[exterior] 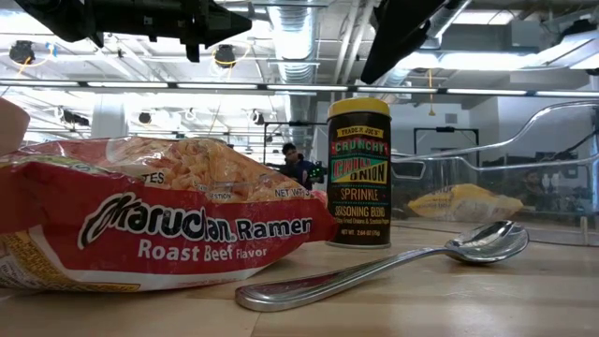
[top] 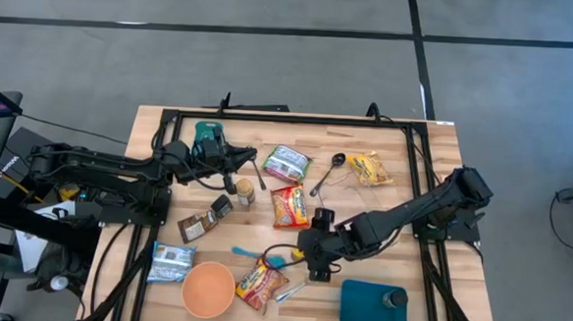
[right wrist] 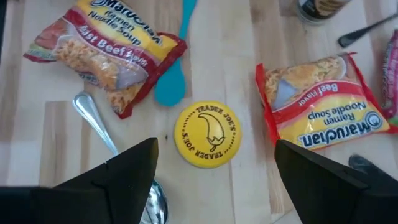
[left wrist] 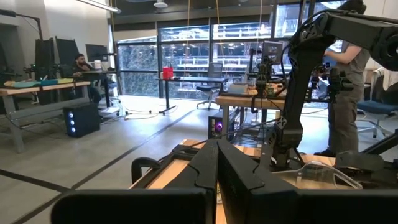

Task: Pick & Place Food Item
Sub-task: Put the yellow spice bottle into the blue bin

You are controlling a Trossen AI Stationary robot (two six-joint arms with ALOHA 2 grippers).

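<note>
High view: your right gripper (top: 319,261) hangs at table centre, jaws wide, above the seasoning jar, which the arm hides here. A ramen pack (top: 290,207) lies at its 11 o'clock, a second pack (top: 259,283) at its 8. Your left gripper (top: 250,164) waits at upper left, jaws closed, empty.

Low view: the jar (exterior: 358,173) stands upright between the ramen pack (exterior: 150,217) and a spoon (exterior: 393,266).

Right wrist view: the jar's yellow lid (right wrist: 207,134) sits between the spread fingers (right wrist: 118,171), untouched. A blue spoon (right wrist: 173,71) lies just beside it.
</note>
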